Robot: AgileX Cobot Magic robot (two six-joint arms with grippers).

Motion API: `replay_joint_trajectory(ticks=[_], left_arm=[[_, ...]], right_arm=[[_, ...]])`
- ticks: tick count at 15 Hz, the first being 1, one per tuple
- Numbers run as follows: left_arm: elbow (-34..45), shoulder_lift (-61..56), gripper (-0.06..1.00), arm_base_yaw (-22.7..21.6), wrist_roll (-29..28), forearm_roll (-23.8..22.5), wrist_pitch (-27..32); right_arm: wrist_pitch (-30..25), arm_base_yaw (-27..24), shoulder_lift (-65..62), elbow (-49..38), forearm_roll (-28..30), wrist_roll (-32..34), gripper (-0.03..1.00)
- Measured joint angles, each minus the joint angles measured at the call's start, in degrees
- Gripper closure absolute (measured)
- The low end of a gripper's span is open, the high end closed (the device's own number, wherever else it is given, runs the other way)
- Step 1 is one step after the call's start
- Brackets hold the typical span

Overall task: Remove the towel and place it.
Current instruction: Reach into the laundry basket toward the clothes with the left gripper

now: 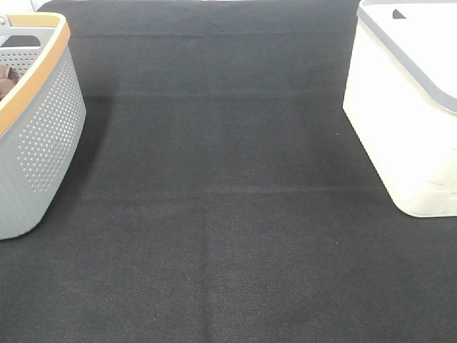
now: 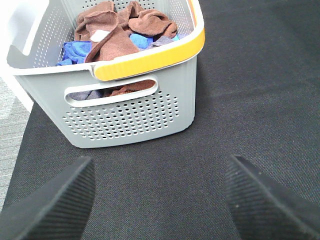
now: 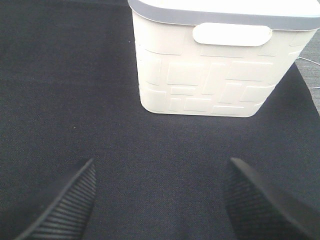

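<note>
The rust-brown towel lies crumpled in the grey perforated basket, on top of a blue cloth; its white tag faces up. In the exterior high view only a brown corner of the towel shows inside the basket at the left edge. My left gripper is open and empty above the black mat, short of the basket's handle side. My right gripper is open and empty above the mat, facing the white bin. Neither gripper shows in the exterior high view.
The white bin with a grey rim stands at the right edge of the table. A black fabric mat covers the table between basket and bin. The basket has an orange rim. A pale floor strip lies beyond the mat beside the basket.
</note>
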State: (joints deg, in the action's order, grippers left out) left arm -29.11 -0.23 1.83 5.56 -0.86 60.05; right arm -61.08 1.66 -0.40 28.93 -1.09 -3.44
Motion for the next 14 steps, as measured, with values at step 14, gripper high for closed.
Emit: replay_joint_trajectory(ticks=[14], left_arm=[[-11.97, 45.55, 0.27, 0.0, -25.38, -16.67, -33.52]], right_arm=[[0.0, 0.0, 0.0, 0.0, 0.0, 0.0, 0.28]])
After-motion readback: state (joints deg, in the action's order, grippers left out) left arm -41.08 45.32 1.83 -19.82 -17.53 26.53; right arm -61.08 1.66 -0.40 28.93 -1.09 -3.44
